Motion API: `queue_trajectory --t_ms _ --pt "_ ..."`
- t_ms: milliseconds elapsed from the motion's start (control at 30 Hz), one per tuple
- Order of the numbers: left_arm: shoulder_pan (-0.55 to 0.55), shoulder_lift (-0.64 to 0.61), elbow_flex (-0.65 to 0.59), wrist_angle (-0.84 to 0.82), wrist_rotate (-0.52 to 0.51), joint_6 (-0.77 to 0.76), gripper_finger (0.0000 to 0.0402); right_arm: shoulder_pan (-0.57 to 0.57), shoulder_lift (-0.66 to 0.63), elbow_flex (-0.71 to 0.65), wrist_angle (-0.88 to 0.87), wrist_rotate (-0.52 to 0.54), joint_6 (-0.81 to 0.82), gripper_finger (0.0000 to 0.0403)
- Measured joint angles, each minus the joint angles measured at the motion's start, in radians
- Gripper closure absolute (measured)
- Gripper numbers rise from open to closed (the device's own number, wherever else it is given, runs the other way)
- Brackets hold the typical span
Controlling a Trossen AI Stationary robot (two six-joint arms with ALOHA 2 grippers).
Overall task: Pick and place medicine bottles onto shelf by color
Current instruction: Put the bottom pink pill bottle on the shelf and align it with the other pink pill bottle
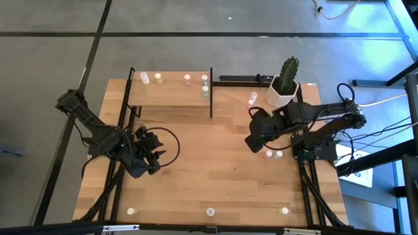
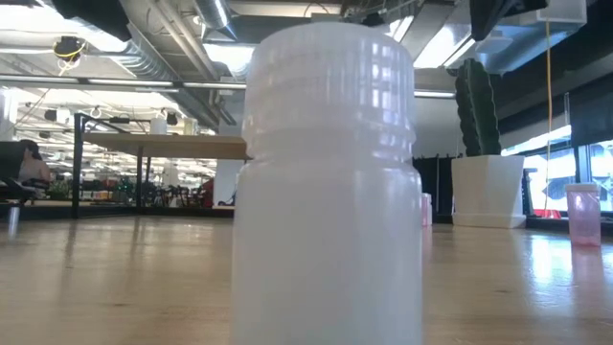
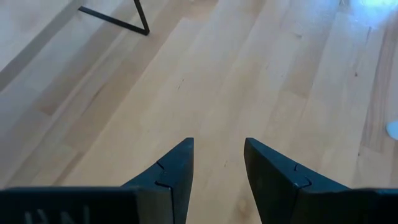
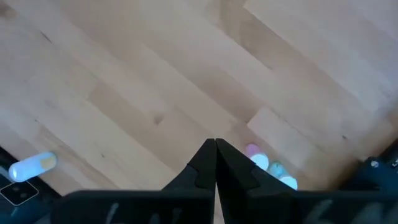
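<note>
The shelf (image 1: 170,93) stands at the table's far left-centre. On it stand a white bottle (image 1: 145,78), a pale yellow one (image 1: 158,78), a pink one (image 1: 187,79) and two green ones (image 1: 205,85). A pink bottle (image 1: 268,155) and a green bottle (image 1: 279,155) stand side by side on the table at the right; they also show in the right wrist view as the pink bottle (image 4: 254,151) and the green bottle (image 4: 277,169). My right gripper (image 1: 251,142) (image 4: 215,146) hovers shut just left of this pair, touching nothing. My left gripper (image 1: 155,156) (image 3: 217,146) waits open over bare wood at the left.
A cactus in a white pot (image 1: 283,91) stands at the far right, with another pink bottle (image 1: 252,99) beside it. Three bottles stand along the near edge: one at the left (image 1: 131,211), one in the middle (image 1: 210,211) and one at the right (image 1: 284,211). The middle one, a white bottle (image 2: 330,182), fills the low view.
</note>
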Motion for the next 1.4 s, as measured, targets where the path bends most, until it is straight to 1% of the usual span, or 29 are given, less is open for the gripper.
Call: queue_trajectory --t_ms 233,300,433,533,667,800,867,933,1133,1300,1400 --pt "0.000 0.000 0.000 0.000 -0.002 0.007 0.0266 0.000 0.001 0.000 0.000 0.001 -0.069 0.0394" --pt "0.000 0.000 0.000 0.000 -0.002 0.007 0.0266 0.000 0.001 0.000 -0.013 0.001 -0.071 0.0386" --pt "0.000 0.000 0.000 0.000 -0.014 0.007 0.0266 0.000 0.002 0.000 -0.077 -0.002 -0.068 0.0349" --pt "0.000 0.000 0.000 0.000 -0.043 0.007 0.0266 -0.001 0.003 0.000 -0.107 -0.036 -0.050 0.0312" --pt "0.000 0.000 0.000 0.000 -0.063 0.007 0.0266 -0.004 0.003 0.000 -0.109 -0.052 -0.025 0.0264" --pt "0.000 0.000 0.000 0.000 -0.063 0.007 0.0266 -0.005 0.005 -0.012 -0.103 -0.049 -0.044 0.0231" --pt "0.000 0.000 0.000 0.001 -0.063 0.007 0.0266 -0.005 0.006 -0.049 -0.103 -0.059 -0.054 0.0224" --pt "0.000 0.000 0.000 0.001 -0.063 0.007 0.0266 -0.005 0.006 -0.103 -0.087 -0.091 -0.072 0.0222" --pt "0.000 0.000 0.000 0.001 -0.064 0.007 0.0266 -0.010 0.006 -0.289 0.036 -0.178 -0.126 0.0228" --pt "0.000 0.000 0.000 0.002 -0.096 0.007 0.0266 -0.033 0.007 -0.408 0.095 -0.264 -0.147 0.0221" --pt "0.000 0.000 0.000 0.002 -0.116 0.007 0.0266 -0.049 0.007 -0.450 0.110 -0.305 -0.178 0.0211"
